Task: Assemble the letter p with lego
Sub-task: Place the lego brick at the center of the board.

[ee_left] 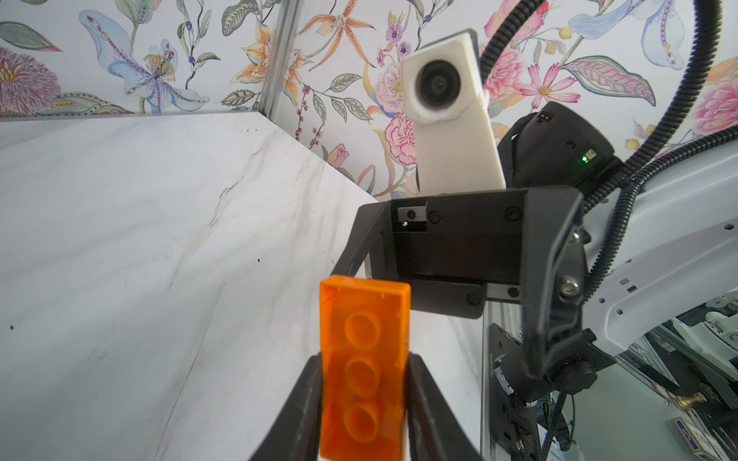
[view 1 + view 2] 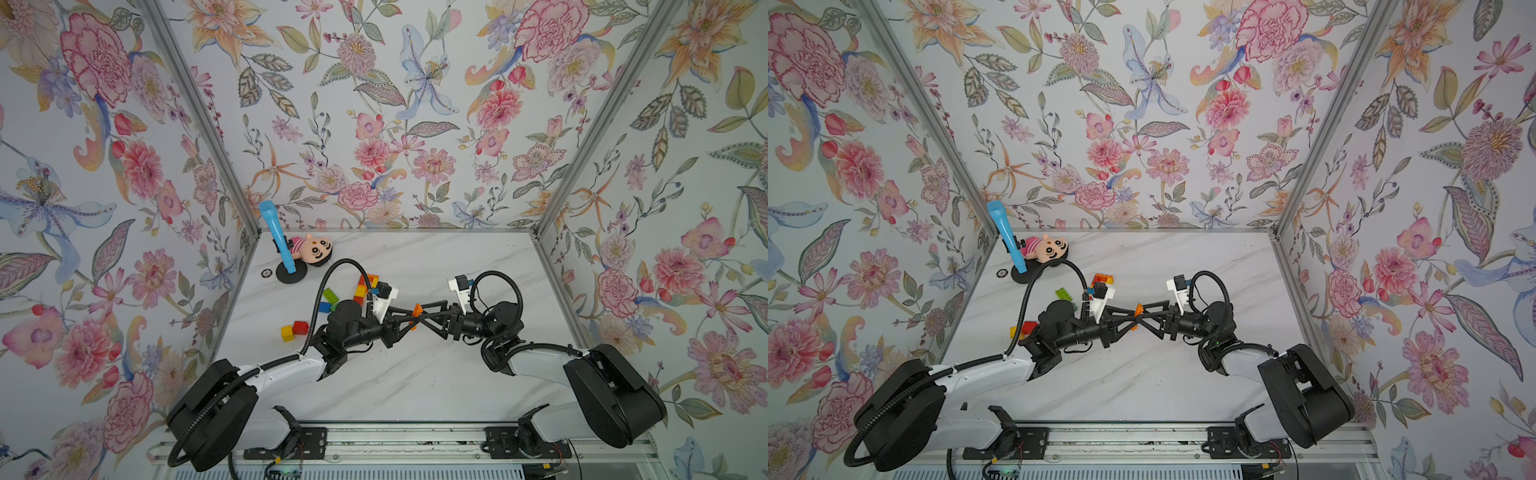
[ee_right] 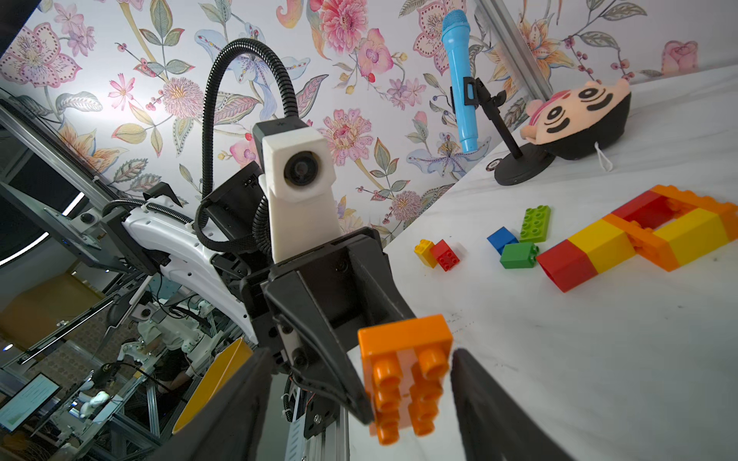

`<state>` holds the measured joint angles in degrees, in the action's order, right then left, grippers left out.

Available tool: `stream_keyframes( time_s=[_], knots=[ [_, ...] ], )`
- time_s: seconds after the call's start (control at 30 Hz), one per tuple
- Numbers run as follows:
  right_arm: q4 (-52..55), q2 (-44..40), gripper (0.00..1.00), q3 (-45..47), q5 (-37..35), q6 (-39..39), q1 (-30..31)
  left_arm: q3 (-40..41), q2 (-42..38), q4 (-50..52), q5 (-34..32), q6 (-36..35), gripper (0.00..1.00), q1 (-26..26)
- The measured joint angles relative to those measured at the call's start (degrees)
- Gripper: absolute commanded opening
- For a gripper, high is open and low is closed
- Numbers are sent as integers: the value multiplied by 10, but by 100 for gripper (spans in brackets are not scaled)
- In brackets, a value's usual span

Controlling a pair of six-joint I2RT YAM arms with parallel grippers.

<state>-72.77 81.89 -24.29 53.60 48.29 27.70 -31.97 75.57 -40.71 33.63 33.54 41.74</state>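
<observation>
Brick (image 2: 417,309), orange, sits at your frame centre, clamped in the left pincer (image 1: 363,371); the right pincer (image 3: 355,359) stands wide on either side of it.

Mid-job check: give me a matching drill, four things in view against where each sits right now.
Things:
1 orange brick
2 blue toy microphone
3 plush doll
4 loose red brick

Places:
A lying on the table beside the black stand
B between the left gripper's fingers
C against the loose yellow brick
D clipped in the stand

Pairs: 1-B, 2-D, 3-A, 4-C.
</observation>
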Motion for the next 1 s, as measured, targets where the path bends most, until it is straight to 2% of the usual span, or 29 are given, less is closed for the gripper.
stream_keyframes(
  time_s=[0.17,0.33,0.57,0.73,0.8,0.9,1.0],
  knots=[
    [0,3,62,-7,0,0,4,1,-2,-10,9,4,27,0],
    [0,4,45,-9,0,-3,7,1,-3,-14,18,4,28,3],
    [0,4,31,-9,-10,-7,6,1,-5,-18,24,5,32,7],
    [21,1,23,-13,-16,-14,7,6,-14,-11,19,-1,48,7],
    [51,-9,23,-18,-17,-30,7,9,-24,-1,10,-9,64,7],
    [143,-41,23,-36,-29,-79,7,13,-48,30,-15,-21,72,6],
    [335,-82,23,-98,-85,-192,18,20,-94,80,-51,-40,80,-5]
  ],
)
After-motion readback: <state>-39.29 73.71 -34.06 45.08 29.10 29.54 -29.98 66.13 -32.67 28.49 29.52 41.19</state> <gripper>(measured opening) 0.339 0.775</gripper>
